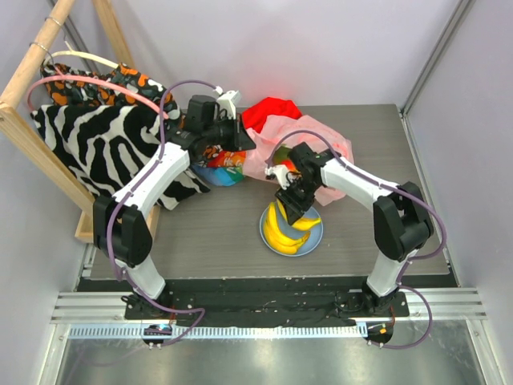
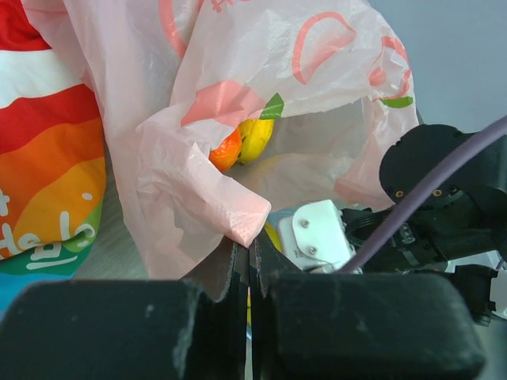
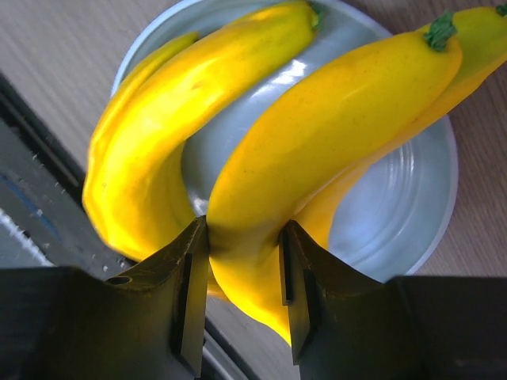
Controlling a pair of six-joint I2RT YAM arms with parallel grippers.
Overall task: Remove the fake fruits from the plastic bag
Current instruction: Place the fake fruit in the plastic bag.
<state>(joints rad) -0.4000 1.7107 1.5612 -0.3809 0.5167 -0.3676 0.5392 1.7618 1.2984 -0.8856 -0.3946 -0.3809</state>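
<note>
Right tool (image 3: 244, 237) clamped on bananas (image 3: 333, 134) over plate (image 3: 400, 198); left tool (image 2: 249, 255) pinched shut on bag (image 2: 182, 182) edge.

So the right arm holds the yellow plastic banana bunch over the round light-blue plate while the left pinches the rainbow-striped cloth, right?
No: the left wrist view shows the left gripper pinching the thin translucent pink plastic bag, not the rainbow-striped cloth. The banana bunch part is right.

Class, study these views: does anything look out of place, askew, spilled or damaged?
Nothing is spilled or damaged. The one oddity: the bananas, clamped in the right gripper, are held up over the plate instead of lying inside it.
</note>
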